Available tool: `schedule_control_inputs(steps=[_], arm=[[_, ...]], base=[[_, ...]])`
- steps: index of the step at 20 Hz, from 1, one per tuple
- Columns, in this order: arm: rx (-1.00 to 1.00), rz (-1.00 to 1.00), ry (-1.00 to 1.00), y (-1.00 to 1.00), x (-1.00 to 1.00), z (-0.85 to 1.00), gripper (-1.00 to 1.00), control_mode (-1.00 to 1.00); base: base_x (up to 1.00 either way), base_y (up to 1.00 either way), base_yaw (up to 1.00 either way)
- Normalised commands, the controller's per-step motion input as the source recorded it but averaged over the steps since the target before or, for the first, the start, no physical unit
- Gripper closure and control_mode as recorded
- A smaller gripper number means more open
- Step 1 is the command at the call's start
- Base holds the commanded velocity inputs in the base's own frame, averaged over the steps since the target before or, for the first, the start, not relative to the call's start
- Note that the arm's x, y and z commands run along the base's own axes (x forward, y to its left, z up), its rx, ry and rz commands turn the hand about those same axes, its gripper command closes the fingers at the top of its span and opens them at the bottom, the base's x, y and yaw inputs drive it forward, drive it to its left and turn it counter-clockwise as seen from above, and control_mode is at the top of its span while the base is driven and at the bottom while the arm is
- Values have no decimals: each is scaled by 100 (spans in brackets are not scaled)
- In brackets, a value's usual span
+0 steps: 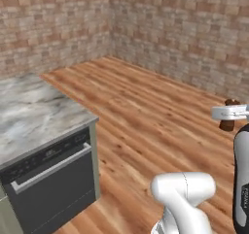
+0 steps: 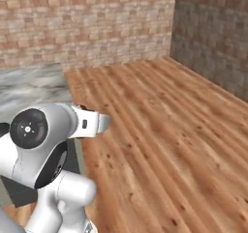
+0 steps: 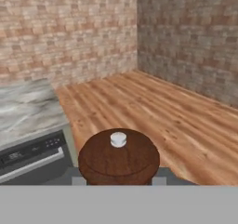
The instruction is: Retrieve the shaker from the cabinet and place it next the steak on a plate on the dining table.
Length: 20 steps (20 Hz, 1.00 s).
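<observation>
Hand view: we see our end effector (image 3: 118, 181) clenched around the shaker (image 3: 118, 159), held upright above the wood floor (image 3: 186, 116), just right of the marble worktop (image 3: 25, 109), arm raised.

The arm (image 2: 43, 145) is glossy white with rounded, bulbous links. A black circular joint cap (image 2: 29, 128) carries small pale markings, and a dark grey-black link (image 1: 241, 179) bears faint lettering.
</observation>
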Motion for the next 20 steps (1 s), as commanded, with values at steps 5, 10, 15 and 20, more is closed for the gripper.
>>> schedule_control_inputs(steps=[5, 10, 15, 20], arm=[[0, 0, 0, 0, 0, 0, 100, 100], [0, 0, 0, 0, 0, 0, 100, 100], [0, 0, 0, 0, 0, 0, 100, 100], [0, 0, 0, 0, 0, 0, 100, 100]], base=[[100, -62, 35], [100, -86, 33], [100, -80, 35], [100, -73, 48]])
